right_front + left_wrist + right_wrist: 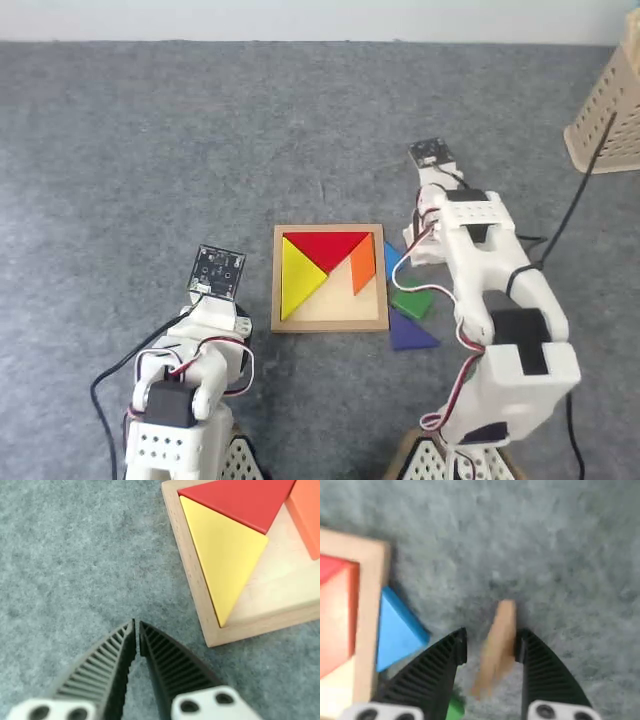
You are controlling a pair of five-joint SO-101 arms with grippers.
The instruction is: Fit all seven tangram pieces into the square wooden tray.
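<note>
- We see the square wooden tray [330, 326] lying flat on the grey carpet [150, 150], between the two arms.
- Three pieces lie inside it. The red triangle [325, 247] runs along the far rim, the yellow triangle [297, 277] along the rim on the left arm's side, and the orange piece [363, 268] against the rim on the right arm's side.
- The tray's near part, from its middle to the near rim, is bare wood.
- Outside the tray on the right arm's side lie three more pieces besides the tan one. The blue piece [391, 260] is just beside the rim, the green piece [412, 303] is nearer to us, and the dark purple triangle [410, 333] is off the near corner.
- The right gripper [490, 637] stands low over the carpet beyond the blue piece. Its jaws are parted around the tan piece [497, 645], which stands on edge and leans. One finger [532, 660] touches it, while the other shows a gap.
- The left gripper [136, 630] hangs over bare carpet just off the tray's near corner on its own side. Its jaws are closed to a thin slit with nothing between them.
- Wide carpet stretches far and left of the tray. A perforated beige box [610, 110] sits at the far right edge, well apart.
</note>
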